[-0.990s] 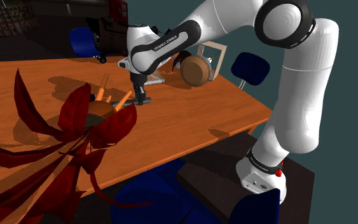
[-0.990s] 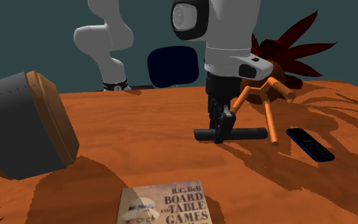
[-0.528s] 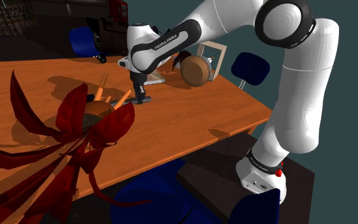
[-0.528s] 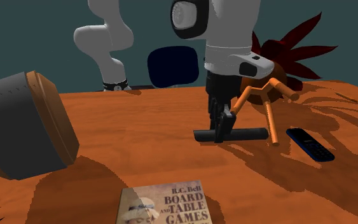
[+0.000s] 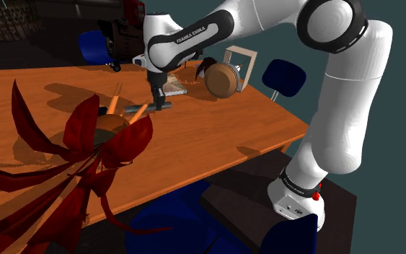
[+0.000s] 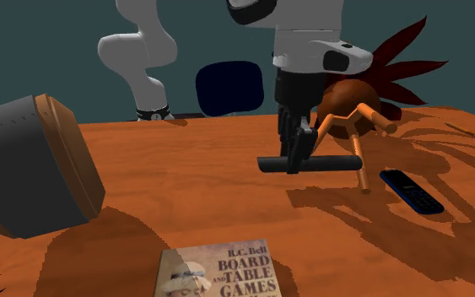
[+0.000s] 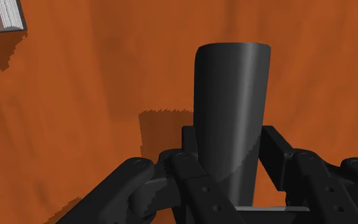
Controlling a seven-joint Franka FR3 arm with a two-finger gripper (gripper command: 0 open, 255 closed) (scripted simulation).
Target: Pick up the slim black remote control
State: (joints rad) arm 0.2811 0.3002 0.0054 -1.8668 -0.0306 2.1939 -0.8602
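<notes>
The orange-brown wooden table, set under a teal wall, is your work surface. Your gripper is clenched across the middle of the slim black remote, a rounded dark bar. Gripping it at the centre holds it level, so neither end droops. It hangs clear of the wood with its shadow beneath, so I judge the pick nearly complete.

Just behind the bar's far end stands an orange-legged ornament, close enough that a straight lift looks safest. Past that, below gripper height, lies a flat buttoned phone (easy to mistake for your target). Well apart from the gripper rests a board-games book.

The wrist view shows the fingers pressed against the bar's sides. The second exterior view adds what the wrist view cannot: the gap under the bar.
</notes>
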